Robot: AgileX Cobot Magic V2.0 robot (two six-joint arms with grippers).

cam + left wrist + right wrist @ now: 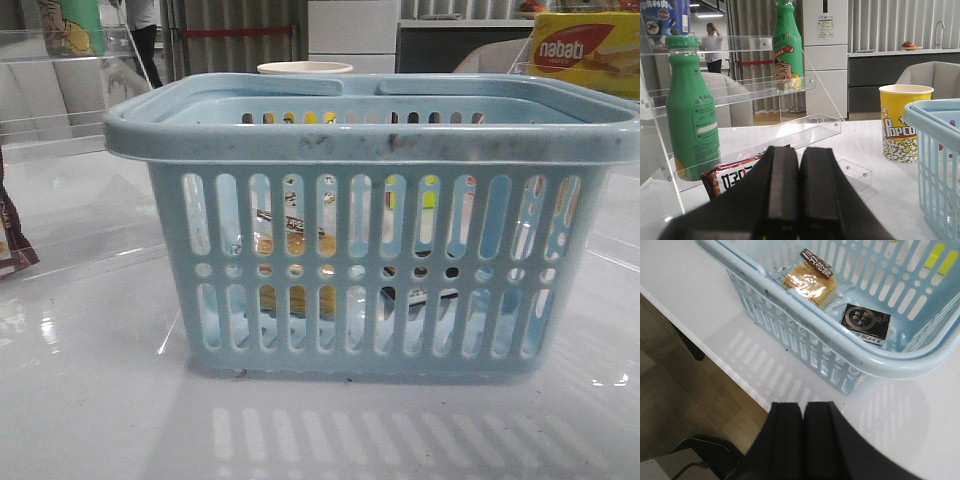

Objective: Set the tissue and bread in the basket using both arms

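The light-blue basket [370, 240] stands in the middle of the table in the front view. It also shows in the right wrist view [840, 340] and at the edge of the left wrist view [937, 150]. The bread [807, 284] in clear wrap lies on the basket floor, glimpsed through the slots in the front view [290, 245]. The dark tissue pack [866, 322] lies beside it in the basket. My left gripper [799, 190] is shut and empty, away from the basket. My right gripper [802, 430] is shut and empty, above the table edge near the basket.
A clear acrylic shelf [765, 90] holds green bottles [690, 110]. A dark snack bag [735, 175] lies below it. A yellow popcorn cup [904, 122] stands beside the basket. A nabati box [585, 50] is at the back right. The table edge [705, 350] drops to the floor.
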